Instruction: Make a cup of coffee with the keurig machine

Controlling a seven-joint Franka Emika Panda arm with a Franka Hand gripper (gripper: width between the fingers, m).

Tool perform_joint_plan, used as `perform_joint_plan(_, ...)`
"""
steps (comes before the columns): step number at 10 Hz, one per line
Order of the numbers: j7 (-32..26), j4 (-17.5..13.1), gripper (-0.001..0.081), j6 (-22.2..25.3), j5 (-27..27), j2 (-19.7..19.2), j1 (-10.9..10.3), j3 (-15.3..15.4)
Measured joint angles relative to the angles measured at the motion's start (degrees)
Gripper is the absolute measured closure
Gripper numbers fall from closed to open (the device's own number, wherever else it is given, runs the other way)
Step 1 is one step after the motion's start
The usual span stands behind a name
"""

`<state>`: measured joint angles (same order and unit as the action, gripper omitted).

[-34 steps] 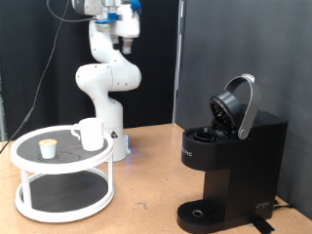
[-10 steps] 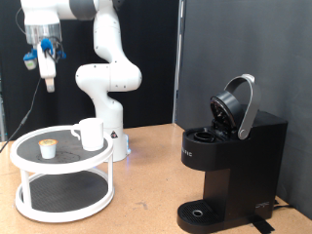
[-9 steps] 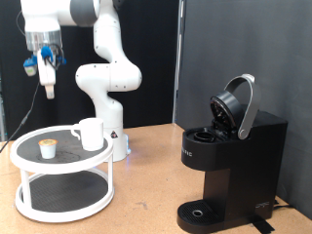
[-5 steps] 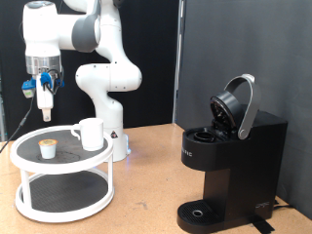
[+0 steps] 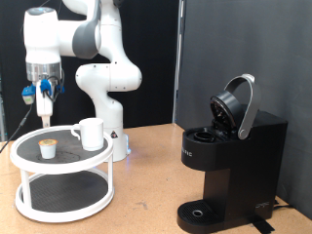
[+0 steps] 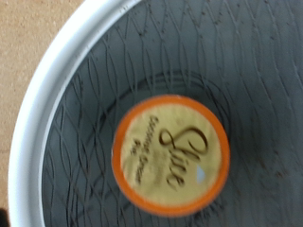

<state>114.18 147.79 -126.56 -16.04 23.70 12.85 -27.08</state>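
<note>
The white cup [image 5: 91, 134] stands on the top shelf of a round white two-tier stand [image 5: 60, 167] at the exterior view's left. A small pod with a tan top [image 5: 46, 148] sits beside it on the same shelf. My gripper [image 5: 45, 118] hangs straight down a little above the pod, not touching it. In the wrist view the pod [image 6: 171, 163] fills the middle, with an orange rim and tan lid, on the dark mesh shelf; no fingers show there. The black keurig machine [image 5: 229, 161] stands at the right with its lid raised.
The stand's white rim [image 6: 52, 95] curves around the pod in the wrist view, with the tan table beyond it. The arm's white base [image 5: 109, 88] rises behind the stand. A stretch of wooden table lies between the stand and the machine.
The arm swung from the top centre over to the exterior view's left, then lowered the gripper towards the pod on the stand. Cup, pod and machine have not moved.
</note>
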Motion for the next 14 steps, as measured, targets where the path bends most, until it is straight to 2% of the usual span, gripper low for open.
perform_joint_plan(4, 0.5, 1.7, 0.0072, -9.1, -0.4, -5.8, 0.2, -0.5)
perform_joint_plan(8, -0.5, 2.1, 0.0072, -10.0, -0.2, -8.4, 0.2, -0.6)
perform_joint_plan(14, -2.7, 3.7, 0.0072, -11.4, 1.8, -8.6, 0.2, -0.9)
